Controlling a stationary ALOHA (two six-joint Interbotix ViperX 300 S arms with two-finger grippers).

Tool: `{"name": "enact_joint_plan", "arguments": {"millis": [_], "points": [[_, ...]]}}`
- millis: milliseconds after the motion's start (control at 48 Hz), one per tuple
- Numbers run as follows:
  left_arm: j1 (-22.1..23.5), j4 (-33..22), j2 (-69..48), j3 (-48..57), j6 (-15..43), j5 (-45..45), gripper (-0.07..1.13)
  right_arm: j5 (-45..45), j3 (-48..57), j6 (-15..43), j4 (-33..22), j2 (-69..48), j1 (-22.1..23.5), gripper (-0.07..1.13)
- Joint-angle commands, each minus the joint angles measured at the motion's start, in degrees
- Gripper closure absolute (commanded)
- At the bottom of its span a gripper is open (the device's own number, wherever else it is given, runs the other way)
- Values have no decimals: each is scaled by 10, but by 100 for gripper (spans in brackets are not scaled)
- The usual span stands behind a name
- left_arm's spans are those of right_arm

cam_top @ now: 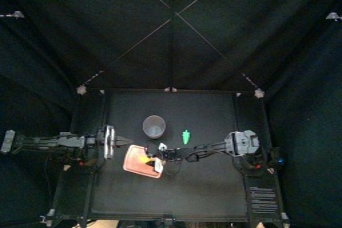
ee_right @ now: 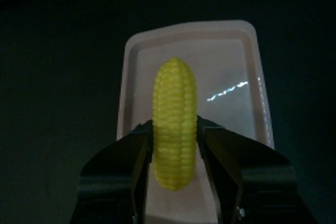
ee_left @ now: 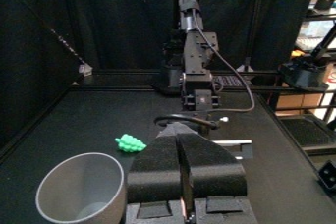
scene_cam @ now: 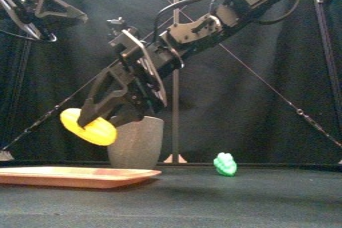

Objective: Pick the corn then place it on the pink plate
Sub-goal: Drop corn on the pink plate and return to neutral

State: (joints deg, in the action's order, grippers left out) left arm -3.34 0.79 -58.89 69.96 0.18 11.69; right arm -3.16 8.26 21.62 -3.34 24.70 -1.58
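Observation:
My right gripper (ee_right: 176, 169) is shut on a yellow corn cob (ee_right: 175, 118) and holds it in the air above the pink plate (ee_right: 250, 81). From the front, the corn (scene_cam: 88, 128) hangs a little above the pink plate (scene_cam: 80, 177) at the table's left. From above, the right arm reaches past the middle, with the right gripper (cam_top: 163, 153) and corn (cam_top: 163, 149) over the plate (cam_top: 139, 164). The left gripper (ee_left: 183, 144) is shut and empty, resting at the left.
A tall grey speckled cup (scene_cam: 138, 142) stands just behind the plate, also seen as the grey cup (cam_top: 156, 125) from above. A small green toy (scene_cam: 225, 163) lies on the table to its right, the same green toy (cam_top: 187, 134) from above.

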Motion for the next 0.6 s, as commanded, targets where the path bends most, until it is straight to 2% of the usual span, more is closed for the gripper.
{"name": "enact_joint_plan", "arguments": {"millis": [21,292,458,604], "points": [[1,0,1,-9,0,3,108,3,-25,0,-2,-6,6,32],[0,1,1,-9,1,3,108,3,-4,3,-2,-18,4,7],[-2,1,1,-9,1,2,108,-21,12,-3,-8,-55,6,4],[-3,1,0,-9,1,2,108,-61,59,3,-53,-141,19,4]]}}
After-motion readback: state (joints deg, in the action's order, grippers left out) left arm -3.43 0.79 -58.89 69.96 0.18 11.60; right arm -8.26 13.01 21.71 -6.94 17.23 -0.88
